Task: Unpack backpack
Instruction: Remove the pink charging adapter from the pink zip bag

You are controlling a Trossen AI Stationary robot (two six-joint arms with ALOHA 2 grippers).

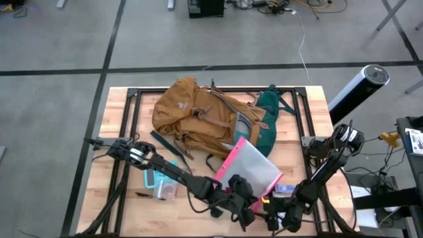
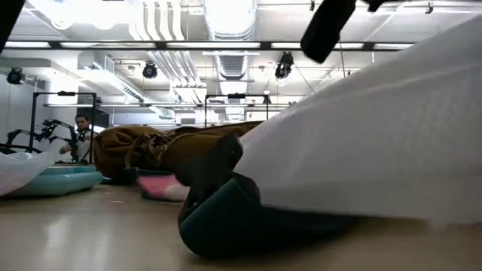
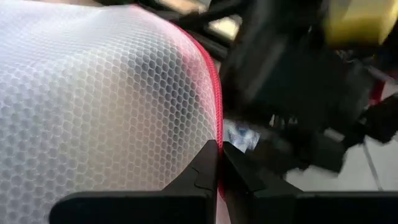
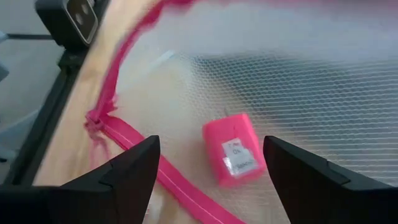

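Left gripper (image 3: 219, 163): jaws shut, clamped on the pink zip edge of the pouch (image 1: 254, 165), at the desk's (image 1: 119, 116) near edge, centre. Right gripper (image 4: 211, 165): jaws apart, nothing held, hovering just over the pouch's mesh with a pink tag (image 4: 233, 149) between the fingers and the zip (image 4: 134, 140) just beside. In the high view the right gripper (image 1: 284, 215) sat just right of the left one (image 1: 234, 198), both at the pouch's near corner.

Pouch long axis ran diagonally, from the grippers up toward the backpack (image 1: 198, 116), its far end touching or overlapping the bag. Backpack lay mid-desk toward the far edge, long axis across the desk, green back panel to the right. Left arm looked slightly nearer to it.

Room: open desk on the left held only small items (image 1: 162, 185); near edge was tight, so my guess is any pull wants to go sideways, not toward the edge.
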